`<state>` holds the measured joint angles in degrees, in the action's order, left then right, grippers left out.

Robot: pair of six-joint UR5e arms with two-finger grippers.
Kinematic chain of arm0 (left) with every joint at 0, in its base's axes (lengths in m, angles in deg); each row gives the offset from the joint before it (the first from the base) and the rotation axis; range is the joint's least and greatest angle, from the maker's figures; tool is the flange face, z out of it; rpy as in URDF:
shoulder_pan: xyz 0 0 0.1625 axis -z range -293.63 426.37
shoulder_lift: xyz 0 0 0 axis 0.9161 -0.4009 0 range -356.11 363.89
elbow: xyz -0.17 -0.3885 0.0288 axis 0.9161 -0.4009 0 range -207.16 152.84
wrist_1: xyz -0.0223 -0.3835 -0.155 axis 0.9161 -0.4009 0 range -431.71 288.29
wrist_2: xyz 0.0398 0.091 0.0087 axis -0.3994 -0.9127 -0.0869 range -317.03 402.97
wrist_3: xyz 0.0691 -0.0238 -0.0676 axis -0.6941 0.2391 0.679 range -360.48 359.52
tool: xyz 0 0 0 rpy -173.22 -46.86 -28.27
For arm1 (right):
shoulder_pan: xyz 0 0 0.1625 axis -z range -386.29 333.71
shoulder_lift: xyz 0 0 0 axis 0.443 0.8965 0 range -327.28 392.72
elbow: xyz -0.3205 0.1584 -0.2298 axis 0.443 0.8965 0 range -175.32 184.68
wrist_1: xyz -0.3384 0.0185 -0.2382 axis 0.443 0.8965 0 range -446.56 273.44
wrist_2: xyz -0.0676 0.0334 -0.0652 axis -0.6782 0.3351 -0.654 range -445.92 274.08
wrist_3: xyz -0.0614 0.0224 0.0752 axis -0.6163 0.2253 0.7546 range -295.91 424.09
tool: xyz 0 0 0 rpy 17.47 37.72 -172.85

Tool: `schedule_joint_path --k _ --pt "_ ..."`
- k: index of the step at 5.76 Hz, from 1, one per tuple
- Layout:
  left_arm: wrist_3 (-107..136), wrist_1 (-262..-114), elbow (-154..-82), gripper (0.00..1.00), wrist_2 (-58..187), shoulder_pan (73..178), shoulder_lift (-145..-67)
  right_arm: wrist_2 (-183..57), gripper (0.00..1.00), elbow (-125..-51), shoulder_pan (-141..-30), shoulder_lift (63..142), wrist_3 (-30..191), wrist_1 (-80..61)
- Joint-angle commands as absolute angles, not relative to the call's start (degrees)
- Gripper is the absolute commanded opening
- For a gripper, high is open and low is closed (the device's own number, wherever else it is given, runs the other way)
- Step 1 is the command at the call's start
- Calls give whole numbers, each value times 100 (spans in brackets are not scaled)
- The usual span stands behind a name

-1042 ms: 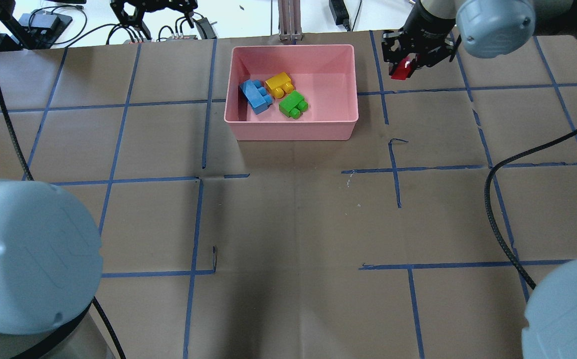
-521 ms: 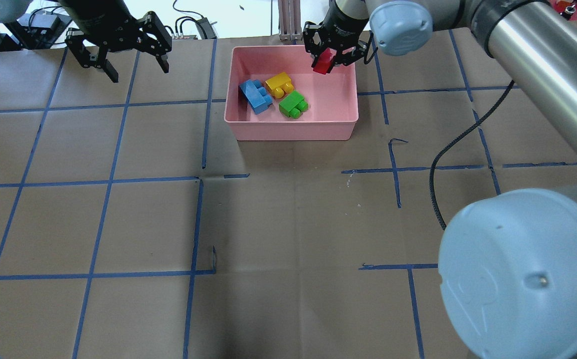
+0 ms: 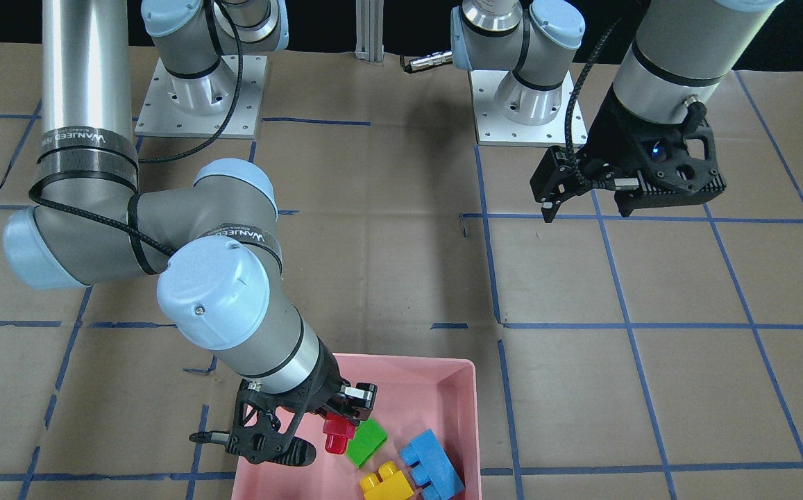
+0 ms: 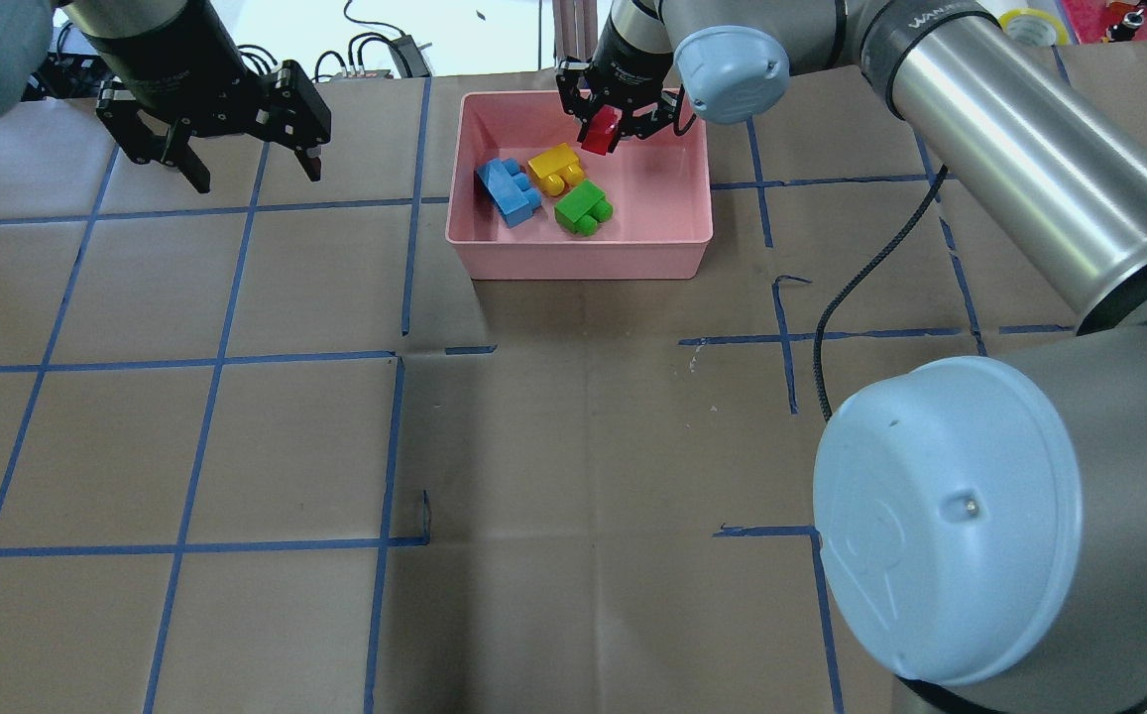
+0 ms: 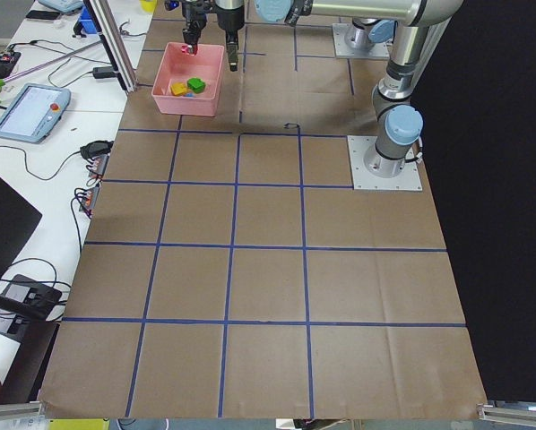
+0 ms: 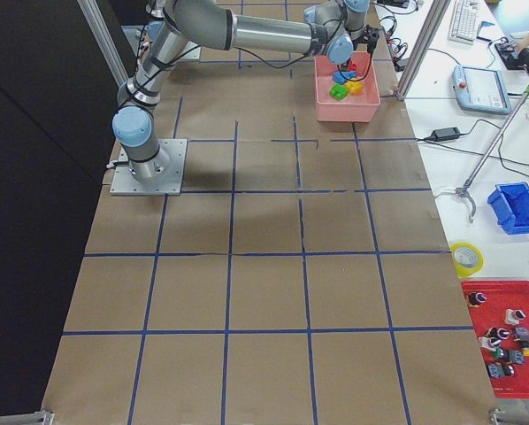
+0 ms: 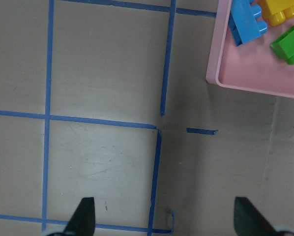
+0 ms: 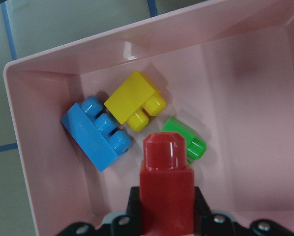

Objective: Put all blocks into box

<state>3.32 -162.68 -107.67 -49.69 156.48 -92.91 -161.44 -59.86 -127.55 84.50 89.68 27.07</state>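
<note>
The red block (image 8: pixel 166 189) is gripped by the right end effector (image 4: pixel 603 134) and held over the pink box (image 4: pixel 583 260), near its far wall. The blue block (image 4: pixel 509 191), yellow block (image 4: pixel 555 167) and green block (image 4: pixel 583 207) are lying inside the box. The left end effector (image 4: pixel 256 177) is spread open above the worktop (image 4: pixel 573 446), well apart from the box.

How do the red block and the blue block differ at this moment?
The red block is gripped in the right pincer over the box, while the blue block lies loose on the box floor. The red block is short with one stud, and the blue block is longer with three. Both are studded plastic bricks within the box's outline.
</note>
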Motion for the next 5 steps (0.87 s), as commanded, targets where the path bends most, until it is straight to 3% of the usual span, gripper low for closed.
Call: schedule_joint_path --k 1,3,5 --pt "321 -16250 -10897 98 -5011 15769 -9175 -16169 99 -5983 -12754 8467 8879 2639" --pt "304 -16250 -10907 97 -5002 15681 -9139 -16177 100 -6009 -12746 8563 8748 2525" --pt "207 -16294 -10916 95 -4713 15540 -9121 -16857 100 -6263 -12571 9245 7662 1265"
